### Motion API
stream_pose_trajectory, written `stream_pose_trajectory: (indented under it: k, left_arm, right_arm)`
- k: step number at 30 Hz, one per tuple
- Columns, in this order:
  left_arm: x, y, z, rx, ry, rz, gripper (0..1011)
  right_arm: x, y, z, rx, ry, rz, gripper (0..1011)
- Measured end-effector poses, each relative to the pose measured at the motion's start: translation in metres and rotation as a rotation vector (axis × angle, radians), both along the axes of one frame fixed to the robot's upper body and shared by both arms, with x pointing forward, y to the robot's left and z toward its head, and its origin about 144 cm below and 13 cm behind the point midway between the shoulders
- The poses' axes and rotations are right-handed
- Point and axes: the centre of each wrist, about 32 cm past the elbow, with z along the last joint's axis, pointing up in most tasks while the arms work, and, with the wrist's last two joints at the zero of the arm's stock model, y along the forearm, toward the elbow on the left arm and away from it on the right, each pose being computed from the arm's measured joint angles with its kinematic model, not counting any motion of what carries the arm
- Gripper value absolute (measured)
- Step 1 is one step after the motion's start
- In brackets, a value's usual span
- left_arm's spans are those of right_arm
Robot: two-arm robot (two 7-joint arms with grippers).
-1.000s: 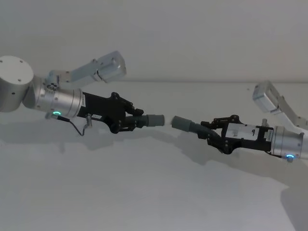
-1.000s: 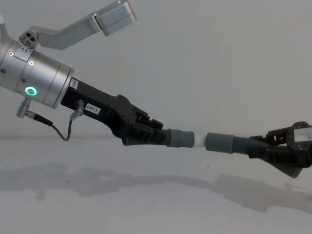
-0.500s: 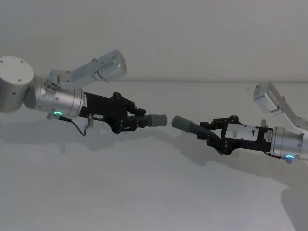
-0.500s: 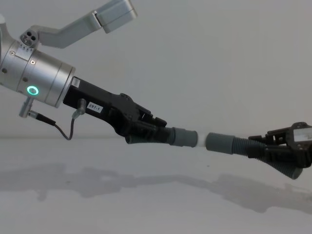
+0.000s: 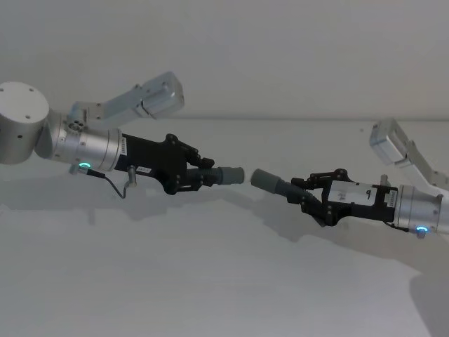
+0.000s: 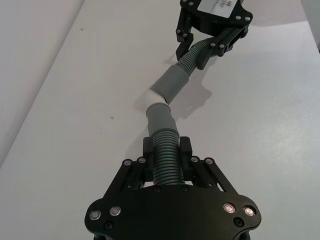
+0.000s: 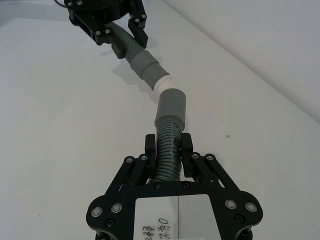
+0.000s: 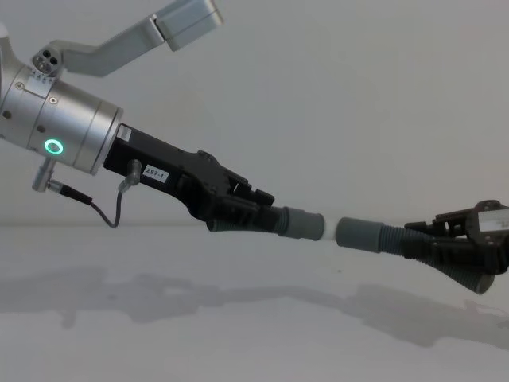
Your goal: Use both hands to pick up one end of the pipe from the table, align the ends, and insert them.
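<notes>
Both pipe pieces are held in the air above the white table [image 5: 210,281]. My left gripper [image 5: 202,175] is shut on the ribbed part of one piece [image 6: 165,162]. That piece's grey cuff [image 8: 299,223] ends in a whitish tip [image 8: 327,231]. From the right, my right gripper [image 5: 303,193] is shut on the other ribbed piece [image 7: 167,150], and its cuff [image 8: 358,234] points at the tip. The two ends face each other almost in line, a narrow gap apart in the head view. In the wrist views the tip [image 7: 162,82] sits at the mouth of the other cuff [image 6: 172,82], slightly angled.
Bare white table surface lies all around under the arms, with a plain white wall behind. The left arm's silver wrist with its green ring light [image 8: 53,147] stands high at the left. The right arm's wrist [image 5: 421,210] is low at the right.
My left gripper has moved a little to the right with its piece, so the gap between the two ends has narrowed. The right gripper has barely moved.
</notes>
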Motion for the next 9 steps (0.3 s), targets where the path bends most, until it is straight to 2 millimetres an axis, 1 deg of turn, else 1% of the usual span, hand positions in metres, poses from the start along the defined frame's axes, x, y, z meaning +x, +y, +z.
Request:
stream_pose_trajectory:
  k: [9]
  left_arm:
    - [-0.0001, 0.0000, -0.0001, -0.003, 0.001, -0.002, 298]
  right_arm:
    - [0.0000, 0.0000, -0.0004, 0.001, 0.001, 0.000, 281]
